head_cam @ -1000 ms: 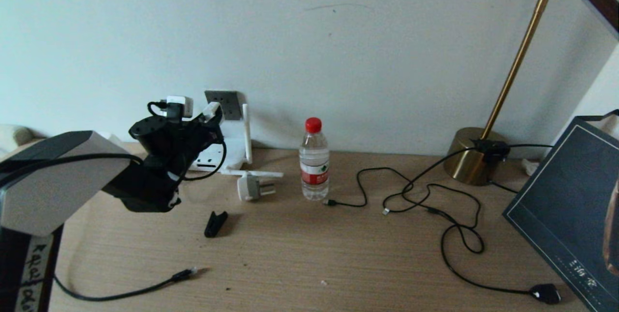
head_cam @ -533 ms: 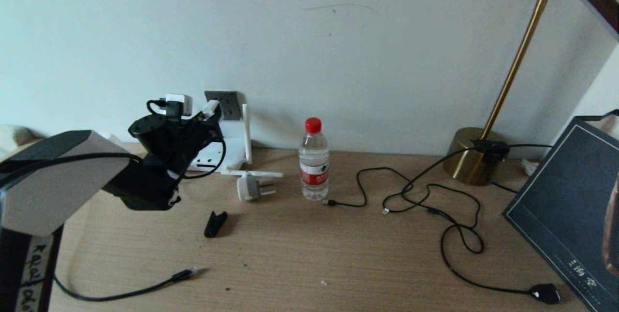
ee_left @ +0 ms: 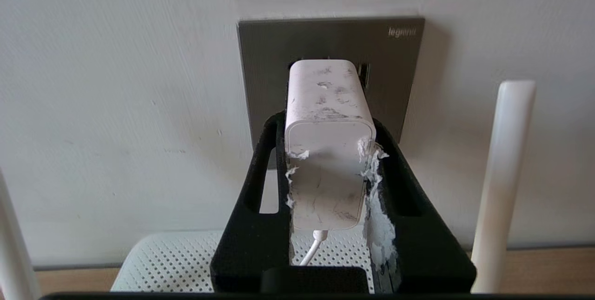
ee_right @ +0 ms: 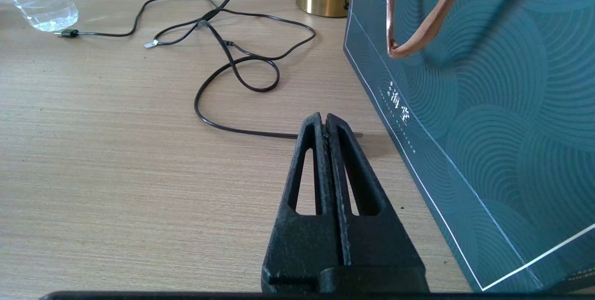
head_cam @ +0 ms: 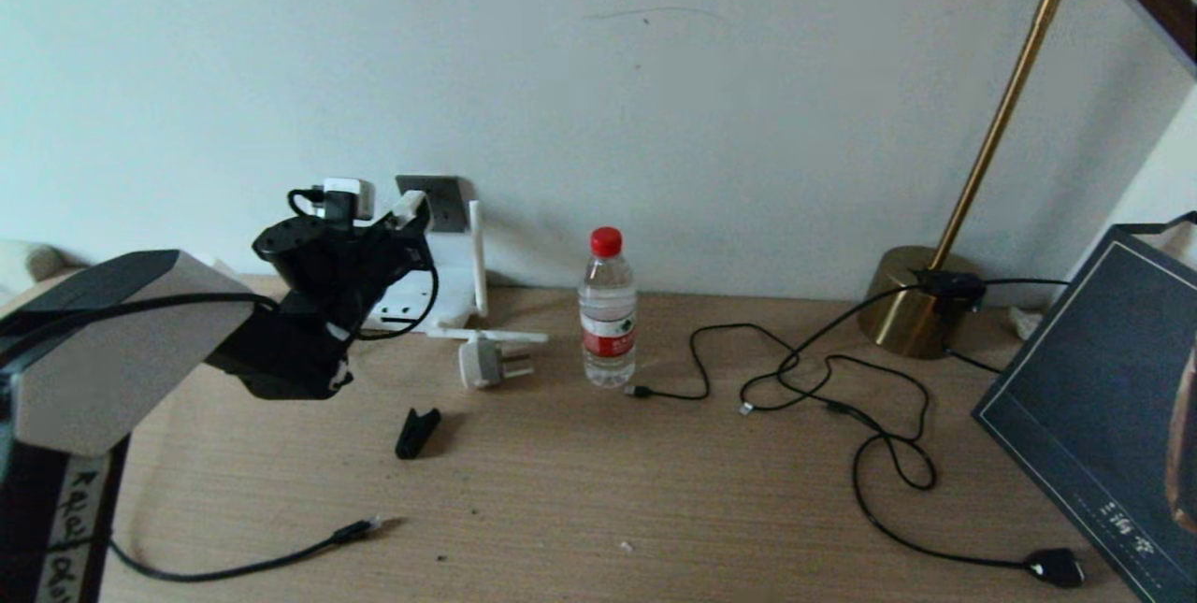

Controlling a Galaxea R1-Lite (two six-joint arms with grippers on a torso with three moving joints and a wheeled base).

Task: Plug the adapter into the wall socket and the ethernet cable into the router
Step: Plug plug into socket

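Left gripper (ee_left: 327, 151) had its jaws clamped on the adapter (ee_left: 325, 104), nose right up against the wall socket (ee_left: 260, 58) at frame center. Right gripper (ee_right: 325, 121) sat pinched closed, empty, over the tabletop (ee_right: 116, 151) beside the gift bag (ee_right: 488, 104).

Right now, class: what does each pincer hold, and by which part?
The left pincer grips the adapter by its two side faces, near the cord end, at the socket. The right pincer is shut on nothing.
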